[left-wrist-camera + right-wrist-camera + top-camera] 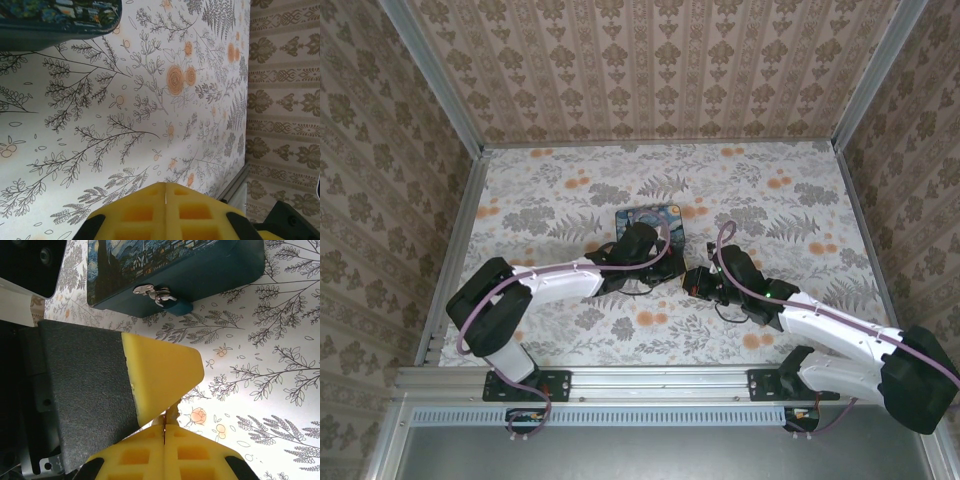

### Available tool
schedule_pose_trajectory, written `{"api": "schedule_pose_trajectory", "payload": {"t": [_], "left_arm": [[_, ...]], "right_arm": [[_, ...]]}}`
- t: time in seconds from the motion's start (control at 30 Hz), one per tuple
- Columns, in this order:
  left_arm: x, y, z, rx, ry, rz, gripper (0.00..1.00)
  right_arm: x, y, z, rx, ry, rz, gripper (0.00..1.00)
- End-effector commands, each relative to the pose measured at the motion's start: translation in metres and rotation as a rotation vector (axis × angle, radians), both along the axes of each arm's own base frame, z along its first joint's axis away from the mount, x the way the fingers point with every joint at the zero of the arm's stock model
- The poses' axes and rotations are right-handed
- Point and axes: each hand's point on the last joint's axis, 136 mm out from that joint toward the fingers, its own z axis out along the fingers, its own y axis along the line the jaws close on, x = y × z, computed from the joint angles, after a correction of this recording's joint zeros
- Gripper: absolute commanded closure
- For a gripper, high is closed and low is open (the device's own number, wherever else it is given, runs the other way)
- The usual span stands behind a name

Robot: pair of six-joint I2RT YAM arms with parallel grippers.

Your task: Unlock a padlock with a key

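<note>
The table [570, 200], covered in a flowered cloth, is carrying everything. The left arm [555, 285] is reaching from the near left corner toward the middle, and the right arm [830, 330] is reaching in from the near right corner. A dark-blue box [655, 215] with a painted lid is sitting about midway between the side edges, a little nearer the far edge than the near one.

The left gripper [165, 192] is hanging just beside the box on its near side, its yellow fingers pressed flat together with nothing showing between them. The right gripper [164, 432] is hovering close to it, toward the right edge, and is likewise pinched closed. A pale sliver [170, 414] is poking out at its tips, too small to name.

The padlock [161, 296] is hanging from a metal clasp on the box's side wall. It is lying ahead of the right gripper's tips and apart from them, past the left gripper's yellow wedge, which is sitting between the two.
</note>
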Motion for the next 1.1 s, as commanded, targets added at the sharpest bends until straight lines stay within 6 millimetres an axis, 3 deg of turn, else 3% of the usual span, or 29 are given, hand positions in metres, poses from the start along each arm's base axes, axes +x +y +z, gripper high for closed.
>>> {"api": "schedule_pose_trajectory", "payload": {"t": [0.0, 0.13, 0.17, 0.2, 0.37, 0.6, 0.83, 1.07], "left_arm": [[-0.013, 0.002, -0.011, 0.025, 0.006, -0.038, 1.0], [-0.008, 0.007, -0.01, 0.02, -0.029, -0.009, 1.0], [-0.006, 0.009, -0.01, 0.017, -0.041, -0.001, 1.0], [-0.004, 0.011, -0.008, 0.008, -0.055, 0.011, 1.0], [0.008, 0.025, -0.002, -0.01, -0.117, 0.049, 1.0], [0.023, 0.045, 0.016, -0.087, -0.245, 0.086, 1.0], [0.031, 0.054, 0.057, -0.256, -0.406, 0.089, 1.0], [0.036, 0.063, 0.103, -0.428, -0.528, 0.135, 1.0]], "right_arm": [[0.01, 0.0, 0.018, 0.045, -0.06, -0.027, 1.0], [0.011, -0.002, 0.019, 0.046, -0.062, -0.035, 1.0], [0.011, -0.003, 0.019, 0.048, -0.064, -0.039, 0.97], [0.011, -0.005, 0.019, 0.051, -0.064, -0.044, 0.83], [0.013, -0.016, 0.026, 0.084, -0.085, -0.089, 0.71], [0.016, -0.025, 0.032, 0.182, -0.135, -0.122, 0.63], [0.022, -0.008, 0.057, 0.327, -0.283, -0.05, 0.46], [0.033, 0.007, 0.094, 0.47, -0.392, -0.021, 0.41]]}}
